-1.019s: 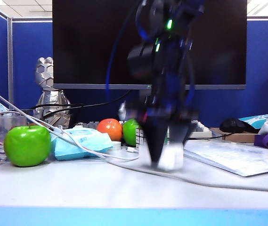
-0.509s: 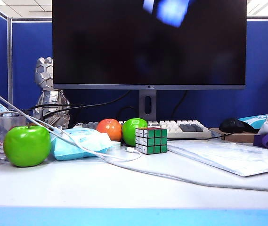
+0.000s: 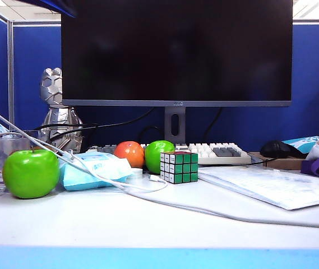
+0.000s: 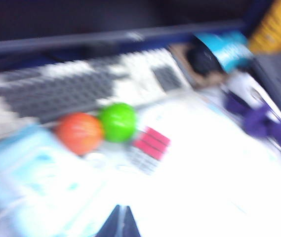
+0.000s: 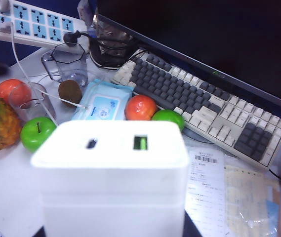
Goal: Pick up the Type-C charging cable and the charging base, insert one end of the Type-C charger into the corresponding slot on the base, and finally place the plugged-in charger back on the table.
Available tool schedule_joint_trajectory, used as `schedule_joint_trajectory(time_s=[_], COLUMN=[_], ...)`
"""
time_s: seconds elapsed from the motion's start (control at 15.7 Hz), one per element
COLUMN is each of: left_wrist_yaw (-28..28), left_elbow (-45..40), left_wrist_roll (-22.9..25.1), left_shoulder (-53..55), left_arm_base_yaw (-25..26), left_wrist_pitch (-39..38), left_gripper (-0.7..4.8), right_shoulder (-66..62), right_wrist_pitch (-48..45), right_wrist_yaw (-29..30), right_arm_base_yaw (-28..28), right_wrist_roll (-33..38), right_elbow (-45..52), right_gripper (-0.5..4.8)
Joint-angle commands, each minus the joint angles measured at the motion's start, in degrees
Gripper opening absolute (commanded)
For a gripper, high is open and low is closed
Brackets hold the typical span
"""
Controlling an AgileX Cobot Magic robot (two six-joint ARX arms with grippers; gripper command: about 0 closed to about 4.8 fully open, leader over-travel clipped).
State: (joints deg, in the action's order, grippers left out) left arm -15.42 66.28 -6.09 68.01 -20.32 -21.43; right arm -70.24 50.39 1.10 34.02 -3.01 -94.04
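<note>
**Charger block up in the air, cable down on the desk**

Right gripper (image 5: 111, 232) raised high over the table (image 3: 159, 224), jaws part-open and clamped on the charging base (image 5: 111, 173), two slots on its top face looking up at the camera. Left gripper (image 4: 120, 228) also aloft, fingertips pressed together, nothing between them, picture badly smeared. Right gripper out of the desk-level shot, tip of the left one showing at its top left edge. Thin white charging cable (image 3: 100, 176) draped over the pale blue packet (image 3: 95, 168), plug end lying just beside the Rubik's cube (image 3: 179, 167). Thicker white cable (image 3: 221, 213) trailing along the table in front
</note>
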Motion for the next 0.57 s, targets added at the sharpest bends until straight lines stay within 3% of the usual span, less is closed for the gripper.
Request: schedule_joint_trajectory(time_s=[0.06,0.13,0.38,0.45,0.51,0.57], left_wrist_yaw=[-0.3,-0.3,1.6,2.4,2.7,2.8], left_elbow=[0.2,0.2,0.2,0.2,0.2,0.2], left_wrist_roll=[4.5,6.1,22.5,27.8,34.5,37.6], left_shoulder=[3.9,5.7,18.1,20.1,22.8,24.1], left_arm_base_yaw=[-4.5,-6.2,-8.9,-8.9,-8.9,-8.9], left_wrist_pitch=[4.5,4.6,-3.5,-4.6,-5.8,-5.9], left_gripper=[-0.06,-0.06,0.16,0.79,2.21,2.46], right_shoulder=[0.4,0.4,0.6,0.6,0.6,0.6], right_wrist_pitch=[-2.5,-2.7,-2.7,-2.6,-2.7,-2.7], right_wrist_yaw=[0.1,0.1,0.5,0.5,0.5,0.5], right_arm_base_yaw=[0.0,0.0,0.0,0.0,0.0,0.0], right_wrist_roll=[0.0,0.0,0.0,0.0,0.0,0.0], right_elbow=[-0.3,-0.3,-0.3,-0.3,-0.3,-0.3], right_gripper=[-0.06,-0.06,-0.06,-0.06,-0.06,-0.06])
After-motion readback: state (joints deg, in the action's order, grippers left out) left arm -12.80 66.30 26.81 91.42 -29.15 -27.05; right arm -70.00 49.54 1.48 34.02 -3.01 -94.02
